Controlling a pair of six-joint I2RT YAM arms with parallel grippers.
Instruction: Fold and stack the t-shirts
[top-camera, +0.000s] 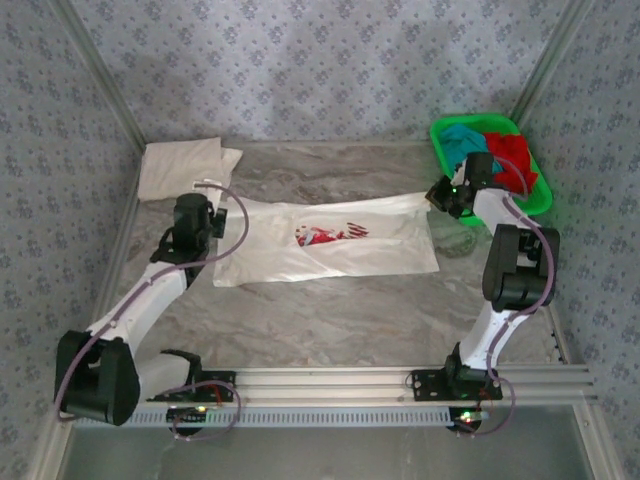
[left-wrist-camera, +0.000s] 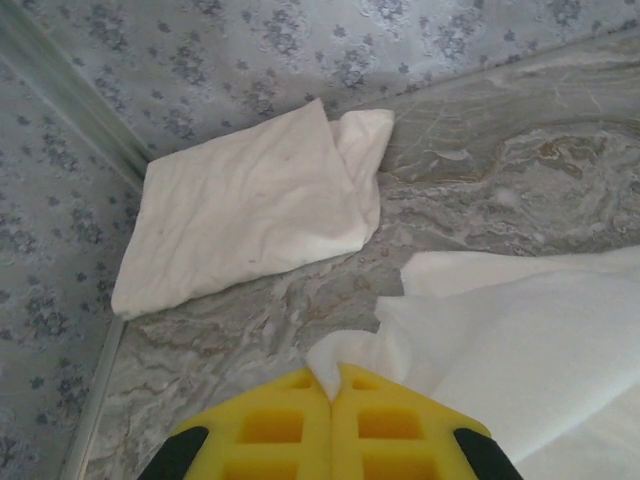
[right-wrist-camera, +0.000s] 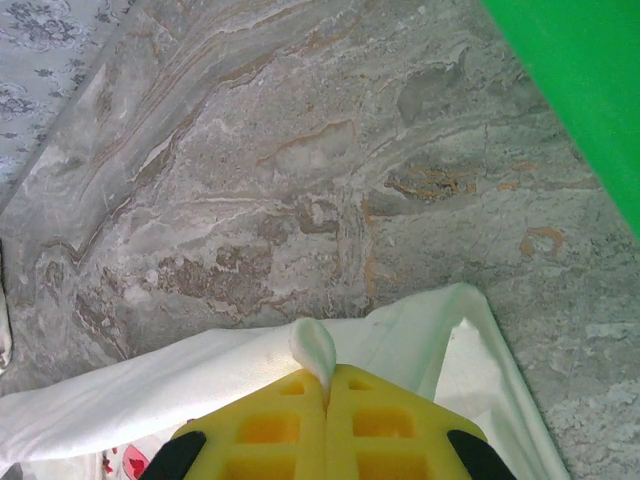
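Two corners of printed t-shirt (top-camera: 330, 245) pinched: one in left tool (left-wrist-camera: 332, 388), other in right tool (right-wrist-camera: 327, 385).

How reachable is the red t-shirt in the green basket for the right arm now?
Probably not yet. The right gripper sits beside the green basket with the red t-shirt, nothing between, but it is shut on the printed white t-shirt and must release first.

A grey marbled surface (top-camera: 330, 320) lies in even light, closed at 9, 12 and 3 o'clock by blue-grey flowered walls (top-camera: 320, 60), with metal posts (top-camera: 95, 70) at 11 and 1 and a metal rail (top-camera: 350, 382) at 6.
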